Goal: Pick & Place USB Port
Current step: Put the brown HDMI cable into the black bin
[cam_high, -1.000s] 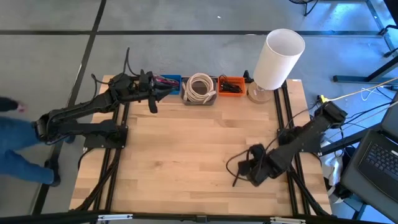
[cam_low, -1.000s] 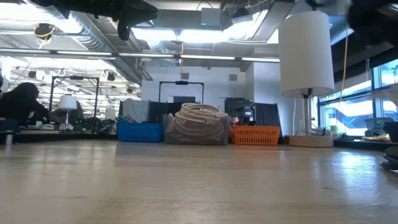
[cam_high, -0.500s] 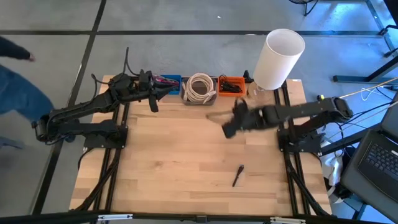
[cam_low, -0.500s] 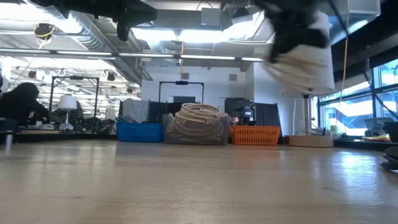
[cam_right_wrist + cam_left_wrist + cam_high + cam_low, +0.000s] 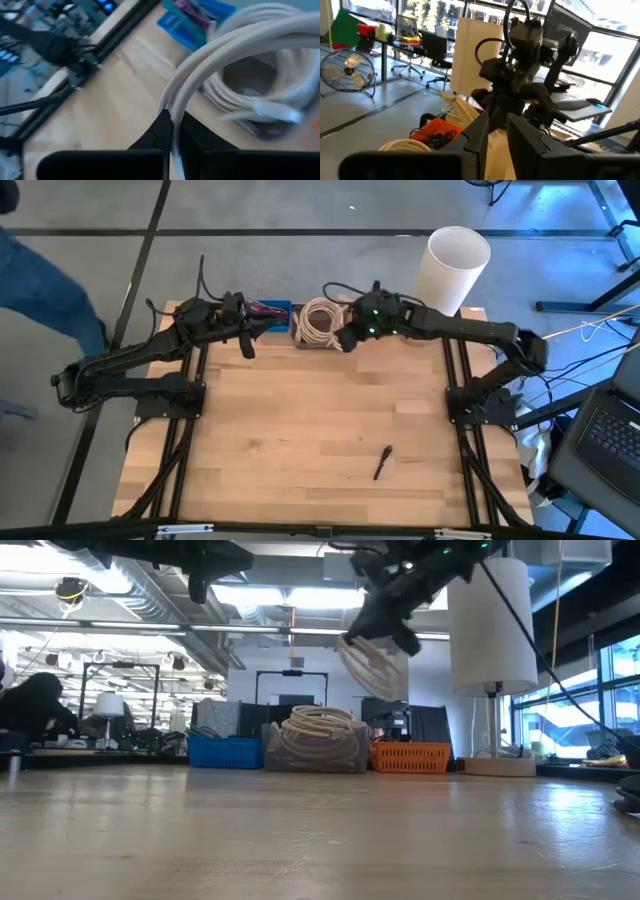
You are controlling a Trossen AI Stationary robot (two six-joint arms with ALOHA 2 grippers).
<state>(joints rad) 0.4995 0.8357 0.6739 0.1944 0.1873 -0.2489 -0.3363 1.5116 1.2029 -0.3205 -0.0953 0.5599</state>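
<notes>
A small black elongated piece [image 5: 383,462], perhaps the USB port, lies flat on the wooden table toward its near right, with no gripper near it. My right gripper [image 5: 345,340] reaches over the far edge beside the grey bin [image 5: 320,338] of coiled white cable [image 5: 320,318] and is shut on a loop of white cable [image 5: 365,665]. My left gripper [image 5: 274,323] hovers level at the far left, over the blue basket [image 5: 272,309]. Its fingers [image 5: 477,135] stand narrowly open with nothing between them. My right gripper pinches two white cable strands [image 5: 182,97] side by side between its two fingers [image 5: 160,127]. The fingers slant down from the table's right side toward the bin. The loop hangs in the air below them, above the coil in the bin [image 5: 320,740].
An orange basket [image 5: 410,755] stands right of the grey bin, partly under my right arm. A white lamp [image 5: 450,270] stands at the far right corner. A person [image 5: 40,260] passes beyond the table's left side. Bare wood spans the table's middle and near part.
My right gripper has swept from the table's near right up and across to the far edge by the grey bin, turning as it went. The black piece, under it before, now lies uncovered where it was. A person has walked along the left side.
</notes>
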